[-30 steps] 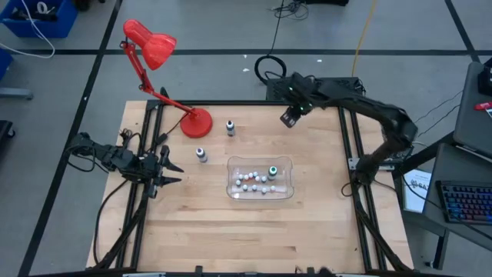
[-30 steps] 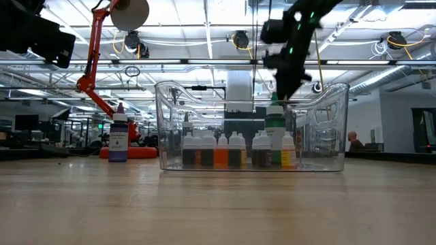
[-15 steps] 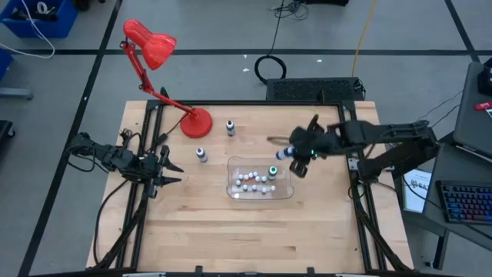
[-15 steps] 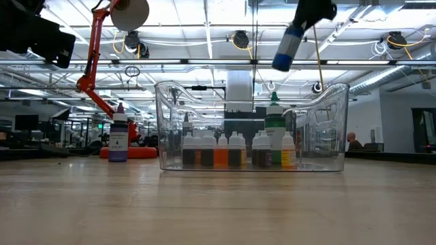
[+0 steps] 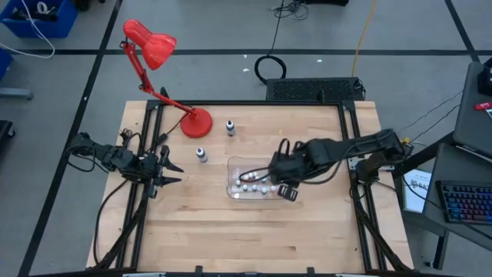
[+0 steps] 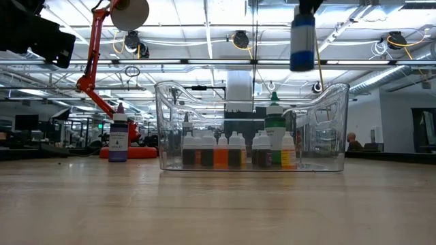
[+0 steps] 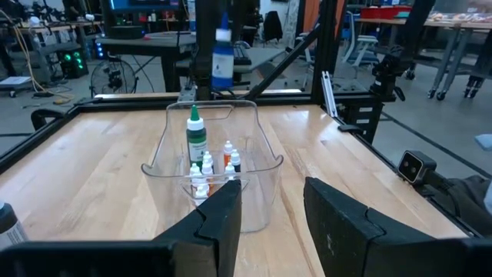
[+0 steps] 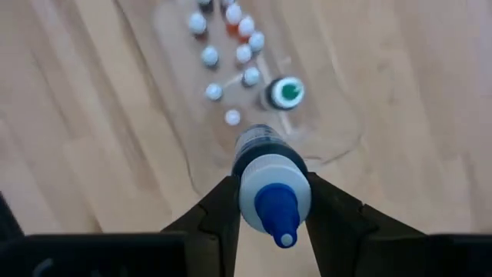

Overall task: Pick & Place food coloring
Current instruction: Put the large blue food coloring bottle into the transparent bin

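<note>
High view: right gripper [image 5: 281,187] over the clear bin [image 5: 231,191], left gripper [image 5: 171,172] parked at the desk [image 5: 231,238] edge, fingers slightly apart, empty.

Low view: blue-capped bottle [image 6: 302,42] hanging high above the bin; released from here, likely to bounce or topple the green-capped bottle [image 6: 274,126].

Right wrist view: fingers clamped on that bottle, directly over small bottles [image 8: 246,54]; risk of landing on them.

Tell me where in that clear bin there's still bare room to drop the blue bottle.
The right pincer holds the blue bottle above the clear bin. The bare room is the bin floor nearest that pincer, past the green-capped bottle. The far end is crowded with small white-capped bottles. The left pincer waits at the table's left edge.
</note>
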